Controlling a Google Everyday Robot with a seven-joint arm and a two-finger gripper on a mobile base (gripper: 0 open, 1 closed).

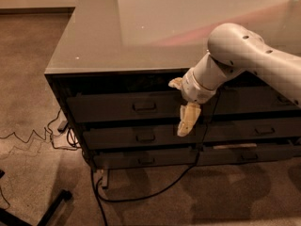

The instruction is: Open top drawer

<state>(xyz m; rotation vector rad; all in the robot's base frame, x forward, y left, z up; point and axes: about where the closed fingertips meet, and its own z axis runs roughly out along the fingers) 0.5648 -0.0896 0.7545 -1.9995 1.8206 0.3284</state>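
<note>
Gripper [184, 109] hangs before the top drawer [108, 108], right of its pull [144, 106]; it is open. Best play: slide left, level with that pull, catch it squarely, draw straight out. The drawer's a wide dark grey front just under the worktop [117, 41], seemingly barely out.

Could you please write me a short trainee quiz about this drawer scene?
1. The cream end effector hangs before the wide dark grey top drawer, on which side of its small rectangular metal pull in the picture: A left, B right?
2. True or false: that drawer stands pulled fully out.
3. What trails across the brown carpet below the glossy grey cabinet?
Key: 1 B; 2 false; 3 a black cable.
</note>
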